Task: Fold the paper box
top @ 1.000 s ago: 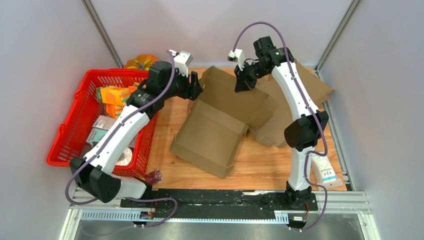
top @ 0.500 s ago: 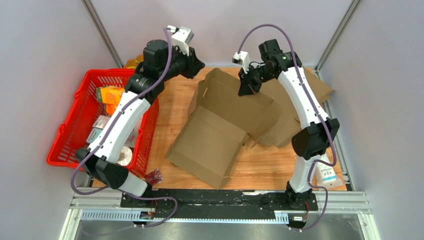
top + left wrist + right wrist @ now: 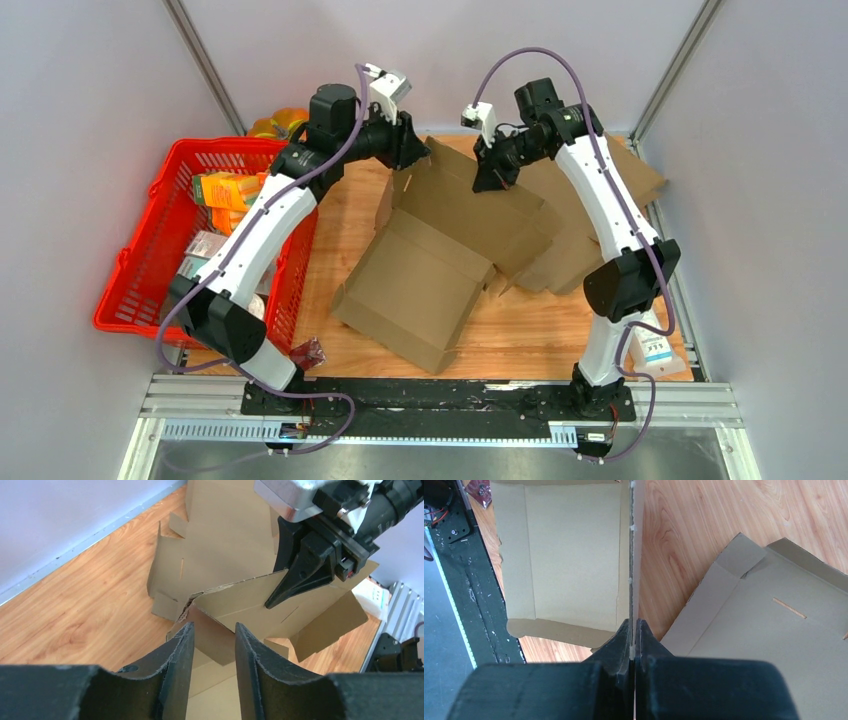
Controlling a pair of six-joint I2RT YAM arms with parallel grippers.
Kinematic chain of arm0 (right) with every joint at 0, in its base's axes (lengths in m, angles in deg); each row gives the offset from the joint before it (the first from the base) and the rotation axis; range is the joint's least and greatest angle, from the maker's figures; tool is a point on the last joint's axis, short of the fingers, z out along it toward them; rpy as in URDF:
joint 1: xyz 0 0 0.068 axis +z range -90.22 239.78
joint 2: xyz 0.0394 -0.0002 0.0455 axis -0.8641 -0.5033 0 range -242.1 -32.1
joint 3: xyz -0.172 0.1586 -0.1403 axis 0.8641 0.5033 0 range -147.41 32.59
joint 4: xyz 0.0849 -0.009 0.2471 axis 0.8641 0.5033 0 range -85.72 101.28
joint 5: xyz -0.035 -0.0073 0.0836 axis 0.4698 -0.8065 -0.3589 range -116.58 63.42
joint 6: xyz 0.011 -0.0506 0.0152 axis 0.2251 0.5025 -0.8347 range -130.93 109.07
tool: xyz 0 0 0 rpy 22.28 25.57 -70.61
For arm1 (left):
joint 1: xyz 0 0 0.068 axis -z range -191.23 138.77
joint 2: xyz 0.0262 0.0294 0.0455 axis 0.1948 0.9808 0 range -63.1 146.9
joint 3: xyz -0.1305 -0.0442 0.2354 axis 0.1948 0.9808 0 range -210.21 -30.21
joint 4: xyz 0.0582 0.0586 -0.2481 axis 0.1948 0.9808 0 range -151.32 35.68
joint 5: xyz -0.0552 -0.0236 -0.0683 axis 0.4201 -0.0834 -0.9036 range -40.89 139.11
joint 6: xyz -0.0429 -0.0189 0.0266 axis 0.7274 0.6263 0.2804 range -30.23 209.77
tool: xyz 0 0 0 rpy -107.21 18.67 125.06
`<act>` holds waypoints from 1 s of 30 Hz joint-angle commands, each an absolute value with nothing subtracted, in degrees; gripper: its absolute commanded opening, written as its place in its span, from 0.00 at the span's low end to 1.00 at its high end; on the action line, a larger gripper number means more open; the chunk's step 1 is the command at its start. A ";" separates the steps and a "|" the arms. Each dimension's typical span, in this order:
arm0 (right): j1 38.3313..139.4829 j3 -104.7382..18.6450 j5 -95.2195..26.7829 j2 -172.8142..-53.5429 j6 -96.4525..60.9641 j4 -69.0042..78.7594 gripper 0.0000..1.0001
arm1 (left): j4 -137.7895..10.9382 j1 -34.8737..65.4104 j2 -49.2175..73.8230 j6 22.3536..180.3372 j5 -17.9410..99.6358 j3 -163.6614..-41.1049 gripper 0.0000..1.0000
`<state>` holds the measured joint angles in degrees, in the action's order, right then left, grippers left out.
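Box: brown cardboard box (image 3: pixel 430 250), half folded, middle of frame.
Right gripper (image 3: pixel 633 630): squeezed tight on 1 thin box wall.
Left gripper (image 3: pixel 212 635): spread, box corner just beyond the fingertips.

Top view: high, rear, facing down. Wrist views: close-up, low. All share paper box (image 3: pixel 412 285).
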<state>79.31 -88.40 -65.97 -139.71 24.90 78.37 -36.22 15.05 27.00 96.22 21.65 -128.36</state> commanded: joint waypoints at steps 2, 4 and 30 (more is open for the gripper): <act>80.35 -89.49 -71.14 -135.81 25.28 76.44 0.00 | -40.92 15.40 26.37 91.97 20.27 -125.23 0.46; 80.61 -89.40 -72.45 -135.63 25.37 76.44 0.00 | -43.90 15.40 26.81 91.87 20.02 -124.17 0.48; 81.05 -85.81 -64.92 -134.67 19.49 74.51 0.00 | -39.36 15.40 19.98 100.38 34.10 -120.41 0.59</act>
